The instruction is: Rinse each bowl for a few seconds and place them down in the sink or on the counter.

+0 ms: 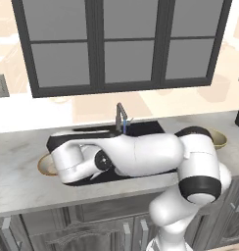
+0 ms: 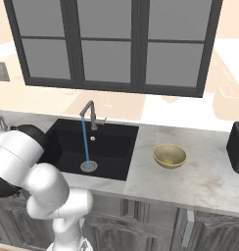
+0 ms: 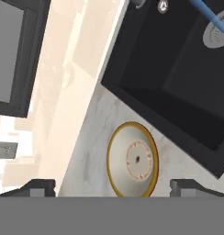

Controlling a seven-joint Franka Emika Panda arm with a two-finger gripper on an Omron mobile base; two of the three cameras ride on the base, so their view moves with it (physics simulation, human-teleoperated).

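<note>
Hand view — fingers (image 3: 113, 186) spread wide, hovering over the shallow tan-rimmed bowl (image 3: 132, 159) on the counter (image 3: 93, 137) beside the sink (image 3: 178, 82); water (image 2: 84, 142) runs — olive bowl (image 2: 169, 156) sits right of the basin.

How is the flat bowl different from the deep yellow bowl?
The flat bowl is shallow, with a tan-orange rim and a cream inside; the deep bowl is rounder and olive-yellow all over. The flat bowl sits left of the sink, under the open gripper; the deep bowl sits right of it. Both stand upright on the counter.
</note>
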